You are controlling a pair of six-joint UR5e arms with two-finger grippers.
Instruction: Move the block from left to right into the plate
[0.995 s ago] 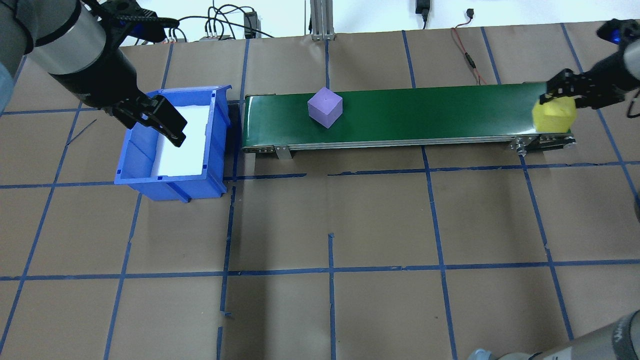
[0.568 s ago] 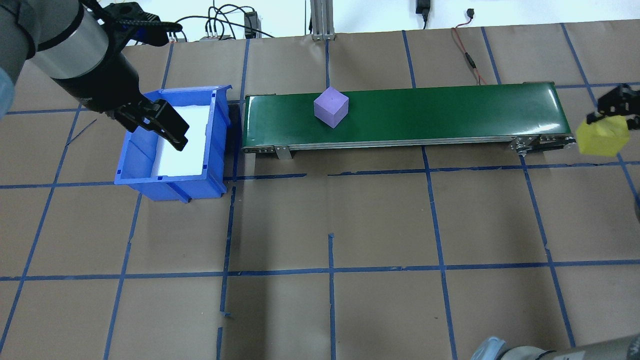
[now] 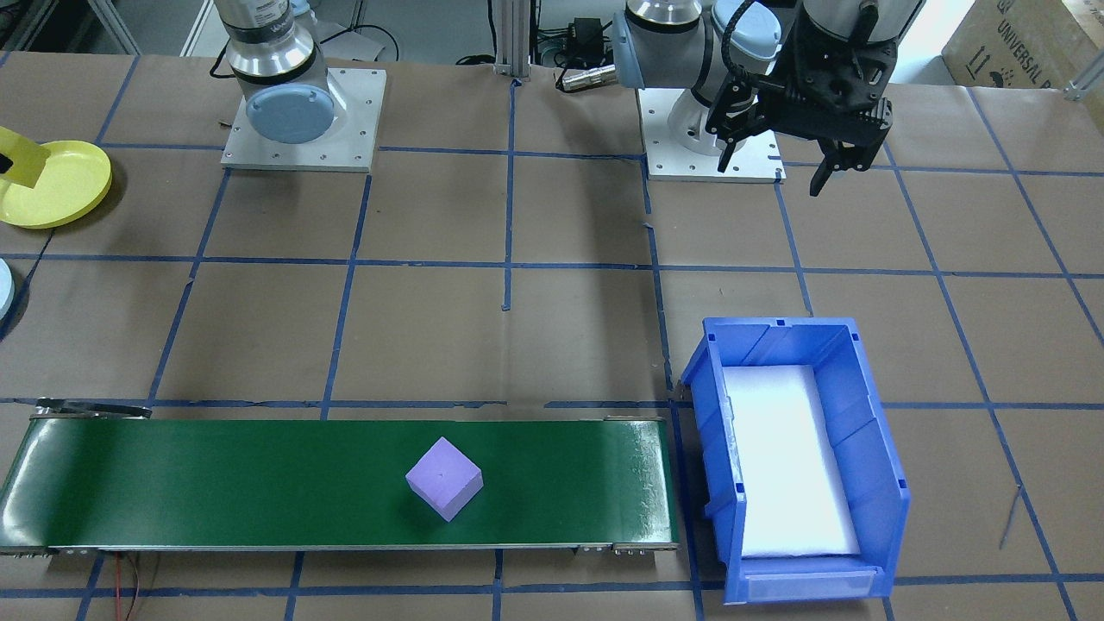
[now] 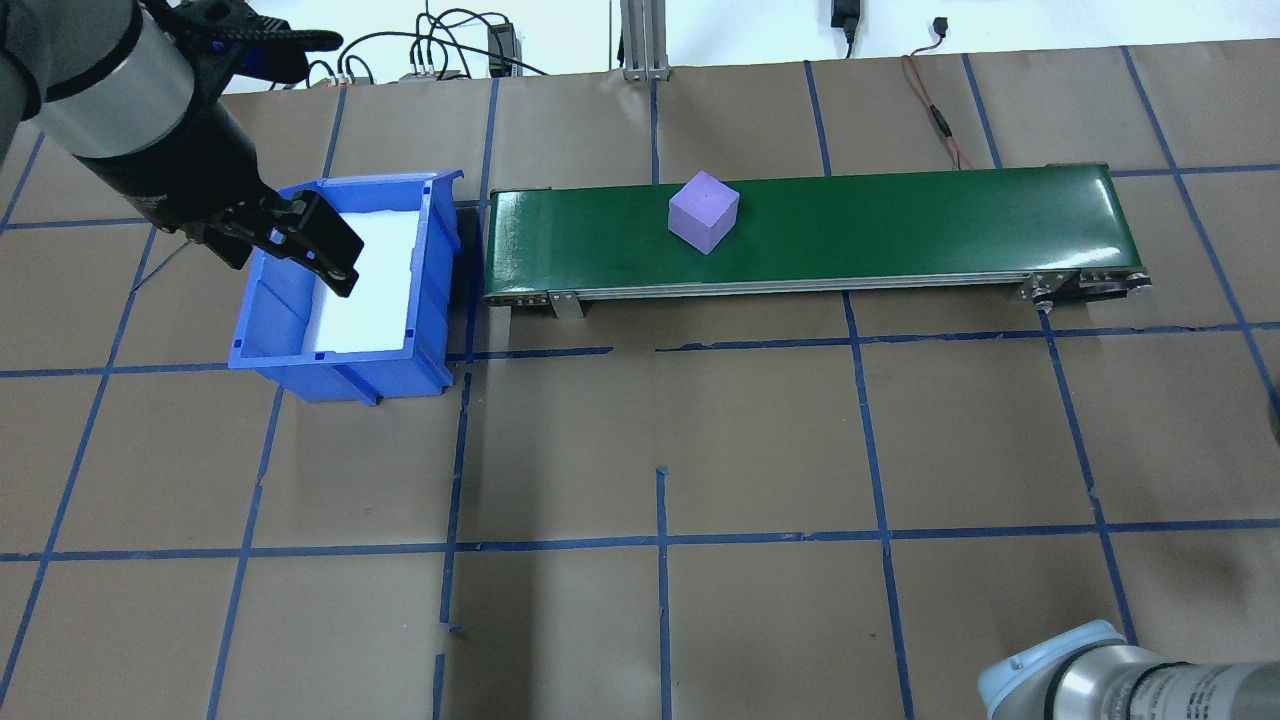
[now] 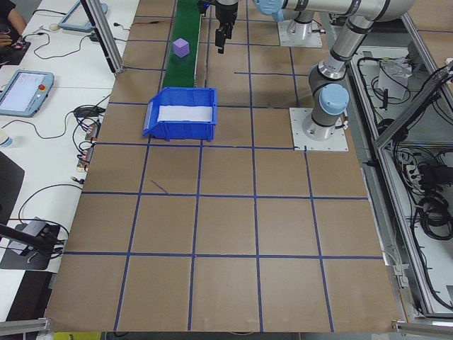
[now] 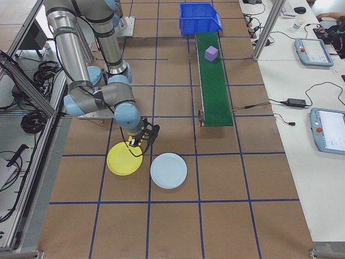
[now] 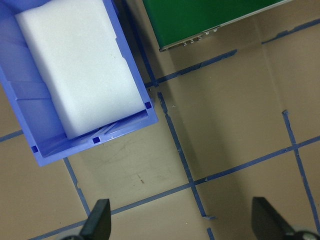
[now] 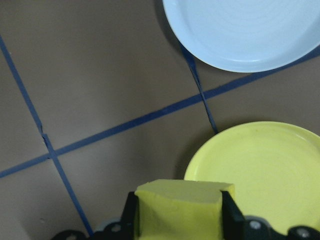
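My right gripper (image 8: 179, 220) is shut on a yellow block (image 8: 180, 207), which hangs above the near rim of the yellow plate (image 8: 260, 170). The right side view shows that gripper (image 6: 139, 141) over the yellow plate's (image 6: 124, 160) edge. In the front-facing view the yellow block (image 3: 19, 159) shows at the left border beside the yellow plate (image 3: 56, 185). A purple block (image 4: 703, 212) sits on the green conveyor belt (image 4: 900, 225), left of its middle. My left gripper (image 4: 340, 265) hangs open and empty over the table beside the blue bin (image 4: 440, 260).
A light blue plate (image 6: 168, 170) lies next to the yellow one. The blue bin (image 3: 880, 448) with white foam inside stands at the belt's left end. Cables run along the table's far edge (image 4: 450, 50). My right arm's elbow (image 4: 1100, 680) shows at the near right.
The right gripper carried the yellow block off the belt's right end and out of the overhead view. The purple block rode the belt rightward. The left gripper drew back a little.
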